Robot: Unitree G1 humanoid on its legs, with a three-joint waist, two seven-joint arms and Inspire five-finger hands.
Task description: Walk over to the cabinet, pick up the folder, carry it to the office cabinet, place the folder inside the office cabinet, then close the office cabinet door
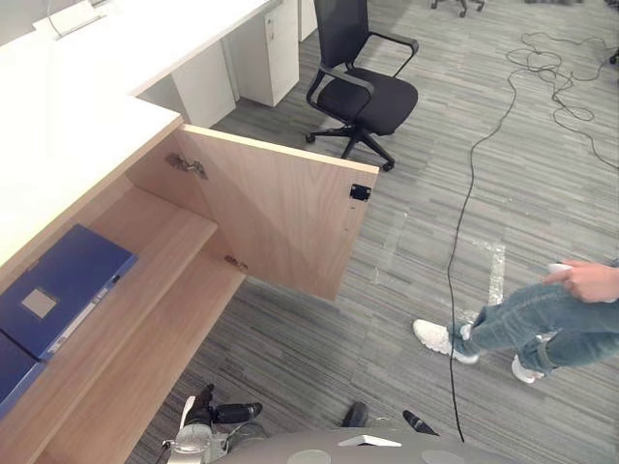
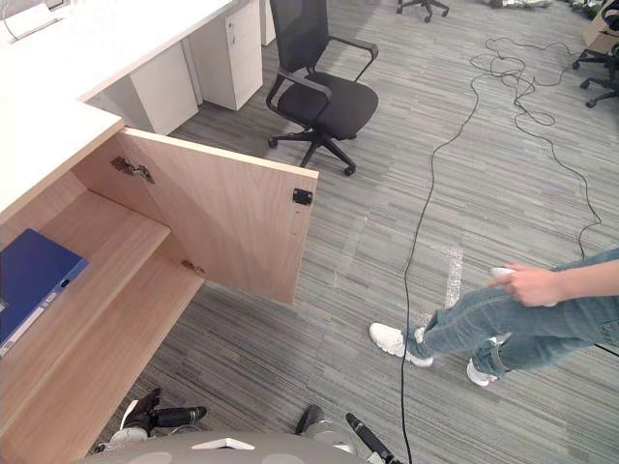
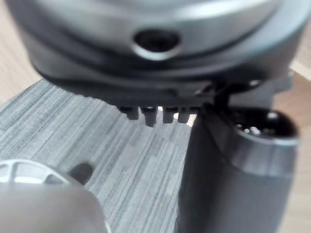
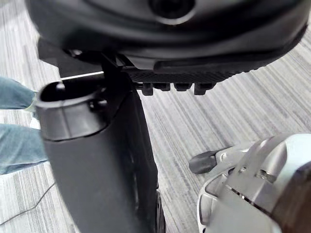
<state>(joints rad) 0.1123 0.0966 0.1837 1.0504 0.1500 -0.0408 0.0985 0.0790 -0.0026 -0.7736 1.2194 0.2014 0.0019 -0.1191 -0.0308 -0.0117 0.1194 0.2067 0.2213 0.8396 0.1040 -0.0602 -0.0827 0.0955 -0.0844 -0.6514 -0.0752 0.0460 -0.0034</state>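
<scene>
Since folder (image 1: pixel 60 290) already sits behind door (image 1: pixel 280 217), take right hand (image 2: pixel 360 433) round door's free edge and push shut; its fingers and left hand's (image 1: pixel 221 414) hang loose, empty.

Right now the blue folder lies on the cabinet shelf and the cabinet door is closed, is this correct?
No: the cabinet door stands open, as the left eye view shows. The blue folder does lie on the shelf.
</scene>
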